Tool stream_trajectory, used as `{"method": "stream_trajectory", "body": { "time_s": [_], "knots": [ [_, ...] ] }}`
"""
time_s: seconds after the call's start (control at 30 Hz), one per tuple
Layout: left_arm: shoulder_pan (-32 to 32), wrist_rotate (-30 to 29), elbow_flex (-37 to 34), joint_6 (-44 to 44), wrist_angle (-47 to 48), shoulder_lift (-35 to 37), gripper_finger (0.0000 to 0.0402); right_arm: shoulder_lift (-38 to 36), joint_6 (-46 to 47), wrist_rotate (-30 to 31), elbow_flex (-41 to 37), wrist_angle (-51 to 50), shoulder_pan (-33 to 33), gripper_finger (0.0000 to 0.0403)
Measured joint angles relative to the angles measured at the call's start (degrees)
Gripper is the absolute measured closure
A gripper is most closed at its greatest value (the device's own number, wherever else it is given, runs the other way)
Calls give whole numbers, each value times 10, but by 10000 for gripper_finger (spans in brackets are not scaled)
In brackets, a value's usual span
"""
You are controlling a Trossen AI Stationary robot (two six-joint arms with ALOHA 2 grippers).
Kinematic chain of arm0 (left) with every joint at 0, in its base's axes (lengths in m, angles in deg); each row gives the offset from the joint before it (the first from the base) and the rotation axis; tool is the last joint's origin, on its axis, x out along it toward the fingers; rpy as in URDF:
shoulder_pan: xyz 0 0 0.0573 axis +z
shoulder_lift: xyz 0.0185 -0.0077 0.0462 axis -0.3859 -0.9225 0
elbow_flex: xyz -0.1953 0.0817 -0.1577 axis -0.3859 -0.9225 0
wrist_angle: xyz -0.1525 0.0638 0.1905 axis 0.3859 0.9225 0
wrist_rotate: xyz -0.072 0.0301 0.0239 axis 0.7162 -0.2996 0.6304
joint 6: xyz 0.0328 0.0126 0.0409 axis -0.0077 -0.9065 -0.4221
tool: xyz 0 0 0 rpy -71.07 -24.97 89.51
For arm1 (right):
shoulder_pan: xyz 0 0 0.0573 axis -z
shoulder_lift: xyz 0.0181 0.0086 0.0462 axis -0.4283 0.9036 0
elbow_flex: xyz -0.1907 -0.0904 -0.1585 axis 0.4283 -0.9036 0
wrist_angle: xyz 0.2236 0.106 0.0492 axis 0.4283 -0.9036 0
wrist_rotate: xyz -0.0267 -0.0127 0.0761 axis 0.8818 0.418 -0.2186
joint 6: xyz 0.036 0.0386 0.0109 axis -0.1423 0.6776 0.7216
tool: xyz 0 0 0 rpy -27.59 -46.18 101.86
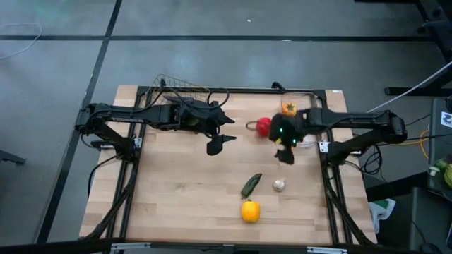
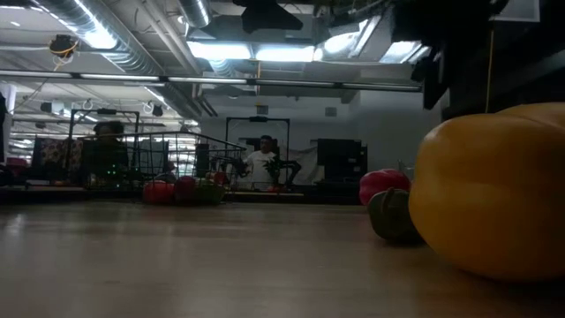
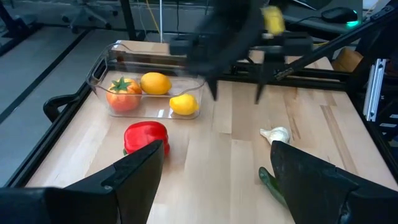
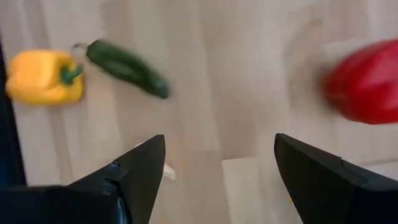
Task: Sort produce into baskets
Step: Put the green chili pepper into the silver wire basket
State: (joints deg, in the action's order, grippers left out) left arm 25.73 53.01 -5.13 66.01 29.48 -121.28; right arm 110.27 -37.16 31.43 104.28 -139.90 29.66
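My left gripper point(image 1: 220, 143) hangs open and empty over the middle of the table, left of a red pepper point(image 1: 263, 125) that lies on the wood. My right gripper point(image 1: 284, 154) is open and empty just to the near right of that pepper. A green chili point(image 1: 251, 185), a white garlic bulb point(image 1: 280, 185) and a yellow pepper point(image 1: 250, 210) lie on the near part of the table. The clear bin point(image 3: 106, 68) at the far right holds an orange tomato-like fruit point(image 3: 123, 92) and two yellow fruits point(image 3: 155, 83). The wire basket point(image 1: 180, 86) stands at the far left.
In the low view the wire basket point(image 2: 168, 172) holds red and green pieces. The black table frame point(image 1: 127, 183) runs along both sides. Bare wood lies at the near left. A person point(image 2: 263, 163) is far off in the room behind the table.
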Motion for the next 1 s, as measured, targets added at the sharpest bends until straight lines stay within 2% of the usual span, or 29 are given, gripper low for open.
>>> {"method": "stream_trajectory", "body": {
  "time_s": [0.23, 0.43, 0.77, 1.0],
  "knots": [
    [0, 0, 0, 0, 0, 0, 109, 16, -6, 89, -5, 39, -110, 104],
    [0, 0, 0, 0, 0, 0, 109, 49, -63, 100, -29, 127, -167, 104],
    [0, 0, 0, 11, -1, 1, 109, 137, -103, 104, -31, 200, -194, 104],
    [1, 0, 0, 13, 0, 1, 109, 191, -139, 93, -31, 210, -193, 104]
  ]
}}
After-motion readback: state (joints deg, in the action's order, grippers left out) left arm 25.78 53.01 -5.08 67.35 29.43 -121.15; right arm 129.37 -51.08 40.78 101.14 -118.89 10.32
